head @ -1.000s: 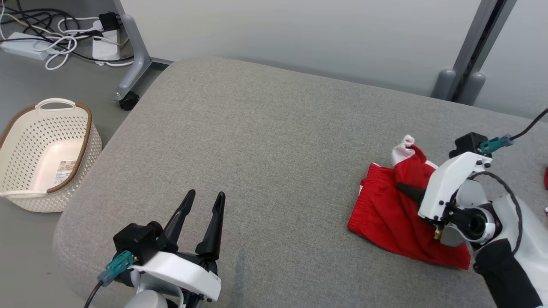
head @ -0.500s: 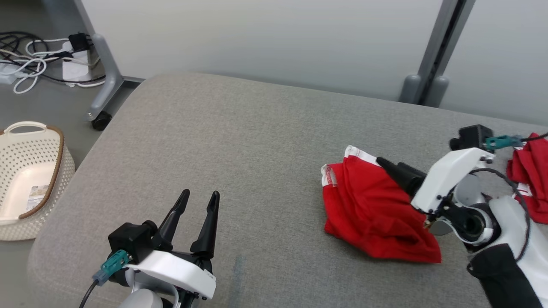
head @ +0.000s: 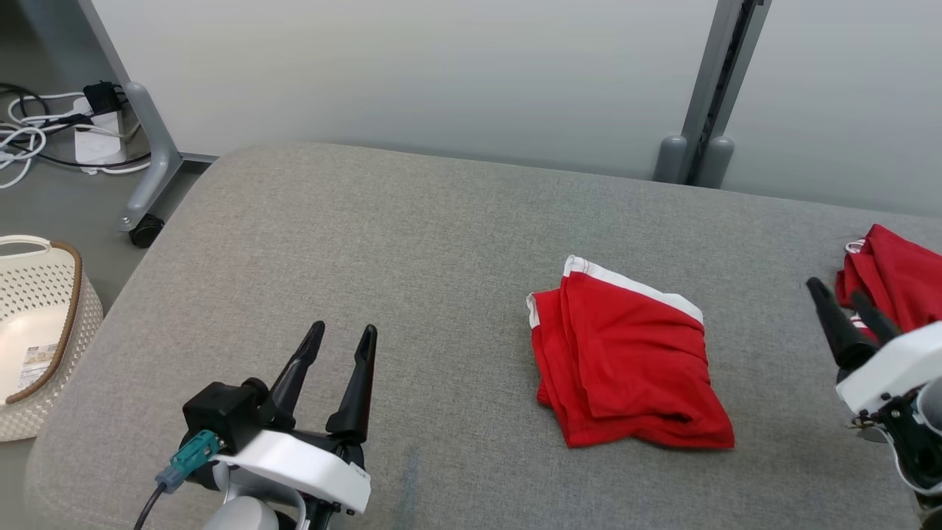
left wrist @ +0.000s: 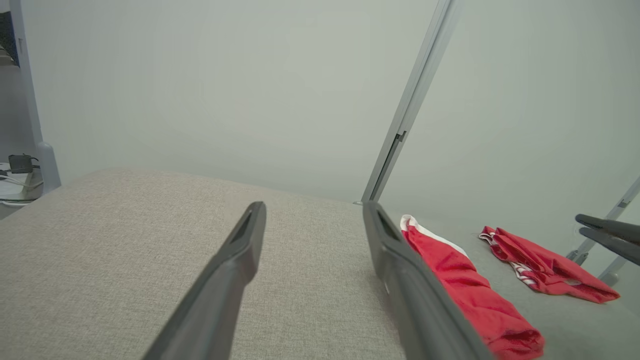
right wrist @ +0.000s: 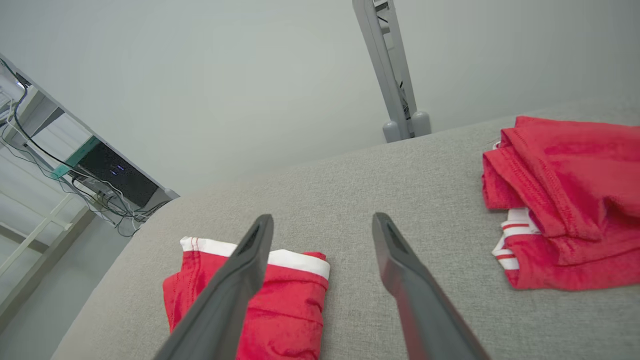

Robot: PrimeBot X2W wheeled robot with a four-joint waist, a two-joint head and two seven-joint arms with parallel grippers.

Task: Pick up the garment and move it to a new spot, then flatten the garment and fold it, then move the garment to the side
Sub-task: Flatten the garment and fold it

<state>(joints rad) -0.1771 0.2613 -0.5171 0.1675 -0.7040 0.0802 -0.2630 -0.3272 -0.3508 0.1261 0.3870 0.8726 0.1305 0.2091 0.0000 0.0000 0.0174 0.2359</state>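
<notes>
Right gripper (head: 834, 289) agape near garment (head: 625, 361)

Label (head: 34, 358) inside basket (head: 79, 318): print too small, unreadable.

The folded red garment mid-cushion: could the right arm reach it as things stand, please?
Probably yes: the right gripper hangs open to the right of the folded garment, with only grey cushion between them.

SURFACE: grey fabric-covered pad (head: 368, 243), rounded corners | ITEM 1: folded red garment (head: 625, 361), white trim, flat, right of centre | ITEM 2: second red garment (head: 894, 276), bunched, right edge, apart from ITEM 1
</notes>
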